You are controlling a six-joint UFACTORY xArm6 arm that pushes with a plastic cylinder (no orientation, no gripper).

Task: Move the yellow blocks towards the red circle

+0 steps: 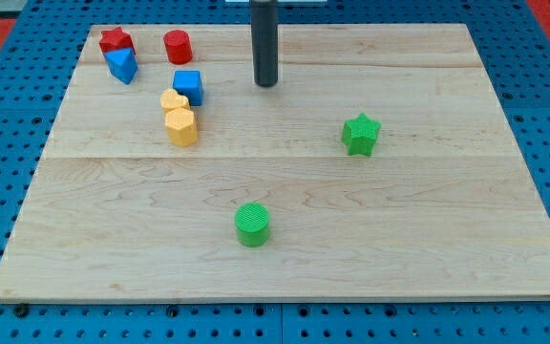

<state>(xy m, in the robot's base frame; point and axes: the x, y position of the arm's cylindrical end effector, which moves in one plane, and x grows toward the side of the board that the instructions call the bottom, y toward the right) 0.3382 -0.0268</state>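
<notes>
Camera view shows a pale wooden board (pixel 285 191) on a blue pegboard, with my tip (pixel 266 84) standing at about 12 o'clock on the board, touching no block. I carry no jaws at all, only the straight dark rod, so nothing is spread or pinched.

The two task blocks sit at roughly 10 o'clock from the board's middle: a yellow heart-shaped block (pixel 173 99) and, touching it on its 6 o'clock side, a yellow hexagonal block (pixel 181 126). A blue cube (pixel 188 86) sits just beside the heart at its 1 o'clock. The red cylinder (pixel 178 45), the target, lies at 12 o'clock from the yellow pair, near the board's far edge, with a red star block (pixel 116 39) and a blue wedge-like block (pixel 121 64) at its 9 o'clock. A green star block (pixel 360 134) and a green cylinder (pixel 252 224) lie well apart from all this.

What matters: the yellow pair lies at about 8 o'clock from my tip, while the push must run towards 12 o'clock. In my judgement the tip must first get round to the 6 o'clock side of the hexagon. The pair's line points nearly at the red cylinder, though the blue cube may be caught along the way.
</notes>
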